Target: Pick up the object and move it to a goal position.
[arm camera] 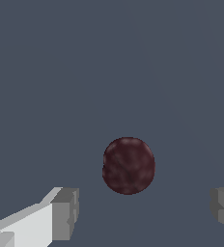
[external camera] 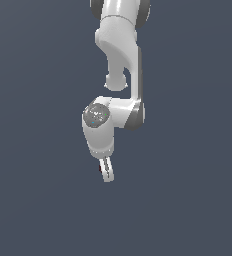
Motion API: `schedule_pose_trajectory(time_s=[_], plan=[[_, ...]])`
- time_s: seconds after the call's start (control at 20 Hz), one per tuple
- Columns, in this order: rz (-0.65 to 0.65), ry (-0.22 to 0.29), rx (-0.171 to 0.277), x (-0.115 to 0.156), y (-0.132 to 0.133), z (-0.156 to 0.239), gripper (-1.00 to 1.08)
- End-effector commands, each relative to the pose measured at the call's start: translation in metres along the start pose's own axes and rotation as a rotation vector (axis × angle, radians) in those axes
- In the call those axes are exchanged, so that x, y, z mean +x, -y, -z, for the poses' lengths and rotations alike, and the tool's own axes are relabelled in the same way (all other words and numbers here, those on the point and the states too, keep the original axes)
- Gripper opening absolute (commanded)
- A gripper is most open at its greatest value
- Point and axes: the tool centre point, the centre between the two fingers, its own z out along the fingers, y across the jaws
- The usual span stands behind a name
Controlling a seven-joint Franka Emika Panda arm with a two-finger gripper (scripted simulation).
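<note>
The object [arm camera: 128, 165] is a small dark maroon ball with a bumpy surface, lying on the plain grey-blue ground. In the wrist view it sits between the lines of the two fingers, slightly past their tips and apart from both. My gripper [arm camera: 145, 212] is open, with one grey pad [arm camera: 65, 212] on one side and the other at the frame's edge. In the exterior view the gripper [external camera: 106, 172] points down, and only a sliver of the object [external camera: 100, 168] shows beside the fingers, on the exterior view's left.
The white arm [external camera: 119, 55] comes down from the top of the exterior view, its wrist [external camera: 99, 125] right above the gripper. A uniform grey-blue surface fills both views.
</note>
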Motion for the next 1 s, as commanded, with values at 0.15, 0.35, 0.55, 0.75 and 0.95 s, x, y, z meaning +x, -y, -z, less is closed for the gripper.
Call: schedule_pose_trajectory(time_s=[0.15, 0.35, 0.55, 0.75, 0.95], plan=[[-0.066, -0.003, 0.000, 0.003, 0.002, -0.004, 1.00], [-0.083, -0.004, 0.000, 0.004, 0.003, -0.005, 1.00], [-0.080, -0.003, 0.000, 0.004, 0.003, -0.007, 1.00], [-0.081, -0.003, 0.000, 0.004, 0.002, -0.019, 1.00], [-0.084, -0.003, 0.000, 0.004, 0.001, -0.041, 1.00]])
